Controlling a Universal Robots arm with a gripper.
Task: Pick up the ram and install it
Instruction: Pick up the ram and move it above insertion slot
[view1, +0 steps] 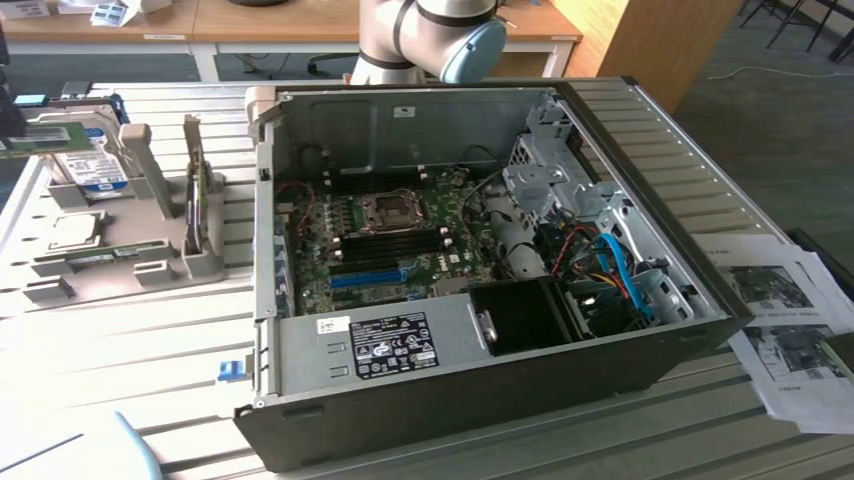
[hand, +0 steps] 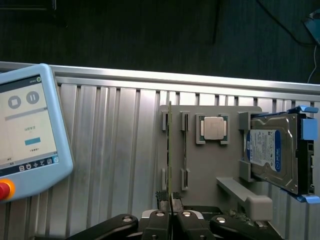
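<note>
The ram (hand: 170, 150) is a thin green board seen edge-on, reaching away from my fingertips over the grey parts holder (hand: 210, 170). My gripper (hand: 169, 199) is shut on its near end. In the exterior view the ram (view1: 56, 140) shows as a green stick with a white sticker, held by the gripper (view1: 22, 132) above the holder (view1: 134, 255) at the far left. The open computer case (view1: 467, 390) lies in the middle, its motherboard (view1: 387, 240) facing up with dark memory slots beside the processor socket.
The holder also carries a hard drive (hand: 272, 152) with a blue-white label and a square processor chip (hand: 214, 129). A teach pendant (hand: 25, 130) lies on the ribbed metal table. Printed sheets (view1: 787, 320) lie at the exterior view's right. Cables and a drive cage fill the case's right side.
</note>
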